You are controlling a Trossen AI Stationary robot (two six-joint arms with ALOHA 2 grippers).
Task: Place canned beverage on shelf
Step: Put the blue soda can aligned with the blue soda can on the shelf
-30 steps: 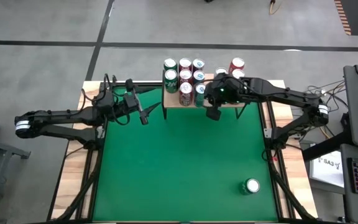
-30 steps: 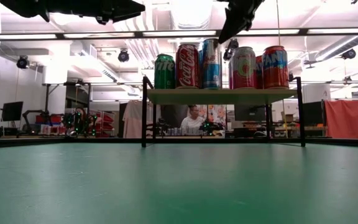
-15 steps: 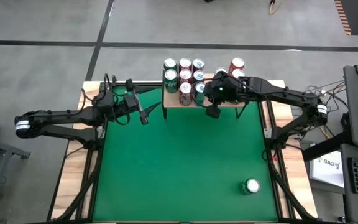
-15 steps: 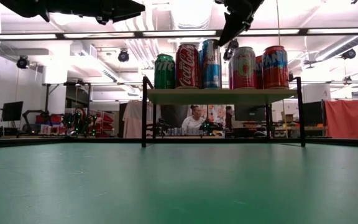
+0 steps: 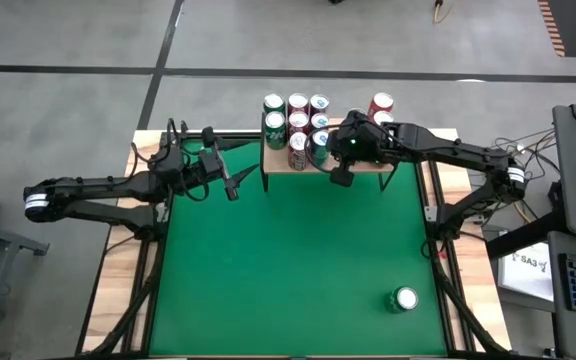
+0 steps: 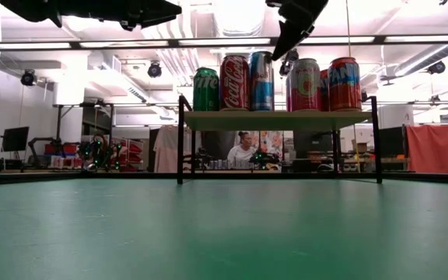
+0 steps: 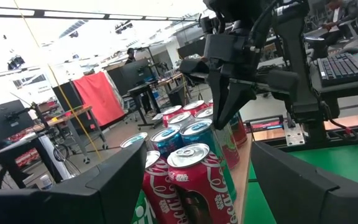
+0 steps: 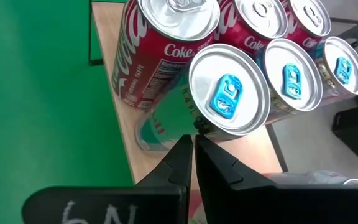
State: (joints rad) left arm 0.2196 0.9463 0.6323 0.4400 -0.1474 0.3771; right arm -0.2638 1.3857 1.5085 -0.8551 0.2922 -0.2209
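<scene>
High view: right claw (image 5: 339, 176) hangs over the front edge of the light wooden shelf on black legs (image 5: 368, 164), cans packed just behind it. One green-topped can (image 5: 404, 298) stands well apart on the green felt desk (image 5: 288, 260). Left claw (image 5: 230, 188) waits beside the shelf, fingers spread.

Right wrist view: fingers (image 8: 182, 163) pressed together, holding nothing, just below the rim of a blue-tabbed silver-topped can (image 8: 230, 97).

Low view: clearance from the cans looks small, though hard to judge. Best lift clear before swinging toward the loose can.

Cans (image 5: 303, 125) stand clustered on the shelf (image 5: 363, 163) at the table's (image 5: 288, 250) far edge; one can (image 5: 405, 298) stands apart, near-right.
</scene>
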